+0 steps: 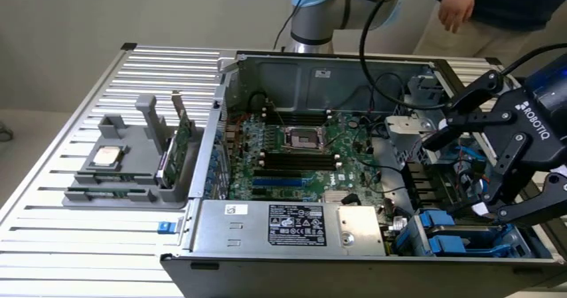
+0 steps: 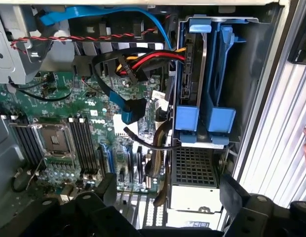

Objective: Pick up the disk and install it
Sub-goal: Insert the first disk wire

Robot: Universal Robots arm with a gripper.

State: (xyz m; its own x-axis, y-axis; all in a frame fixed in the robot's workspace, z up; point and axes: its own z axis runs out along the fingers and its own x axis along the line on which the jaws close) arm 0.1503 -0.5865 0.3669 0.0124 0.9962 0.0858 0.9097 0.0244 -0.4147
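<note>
Hovering over the drive-bay corner of the open PC case (image 1: 265, 271), the gripper (image 2: 170, 190) has its jaws spread wide w/ nothing btwn them, so no grip on anything. Nearest beyond the jaws is a mesh grille (image 2: 192, 165), then two blue carrier tabs (image 2: 186, 118) side by side. The disk (image 2: 192, 74) looks to be the dark slab standing on edge in the slot on the mobo side, framed by its blue carrier. The neighbouring carrier (image 2: 223, 74) looks empty. So the disk lies ahead of the jaws and deeper in the case, long axis running away from them down the bay, thin edge up. The line btwn the jaws seems to run across that thin edge, w/ the disk nearer one jaw than the other.

Red/yellow pwr leads (image 2: 153, 58) reach the disk's far end — can't tell if they're plugged in. Label is hidden since the disk is edge-on, and how deep it sits is unclear too. Farther off is the mobo (image 2: 69, 113), and in the exterior view a person (image 1: 496, 6) stands behind the bench (image 1: 106, 245).
</note>
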